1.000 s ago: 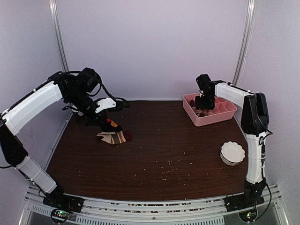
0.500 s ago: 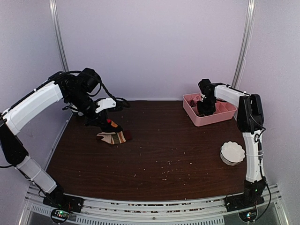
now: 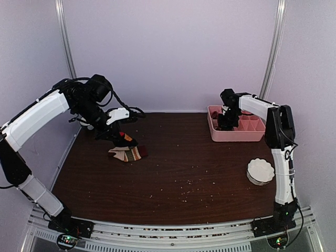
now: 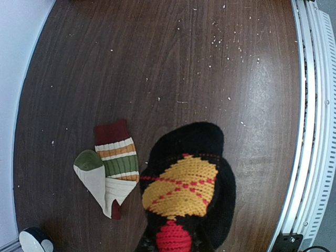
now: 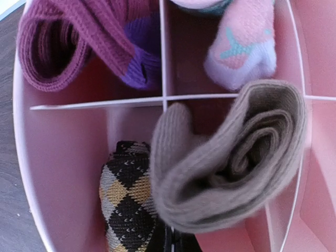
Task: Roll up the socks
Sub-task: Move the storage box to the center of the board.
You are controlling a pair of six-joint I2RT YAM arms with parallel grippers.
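A black sock with red and orange diamonds (image 4: 184,189) hangs from my left gripper (image 4: 173,247), which is shut on it well above the table; the sock hides the fingertips. In the top view this sock (image 3: 125,139) dangles at the left gripper (image 3: 118,135), over the far left of the table. The beige striped sock (image 4: 113,168) lies folded flat beside it, also visible from above (image 3: 128,154). My right gripper (image 3: 227,122) is down in the pink tray (image 3: 236,135). Its jaws (image 5: 178,242) are shut under a grey sock roll (image 5: 236,163); whether they pinch it is hidden.
The tray wall (image 5: 31,173) encloses compartments holding a black-grey-yellow argyle sock (image 5: 123,205), a maroon-purple sock (image 5: 79,42) and a pink sock (image 5: 244,47). A white bowl (image 3: 260,171) stands at the right front. Crumbs speckle the brown table.
My right gripper has closed and dropped lower into the tray. The tray has swung from skewed to square with the table. The left arm and its sock have stayed put.
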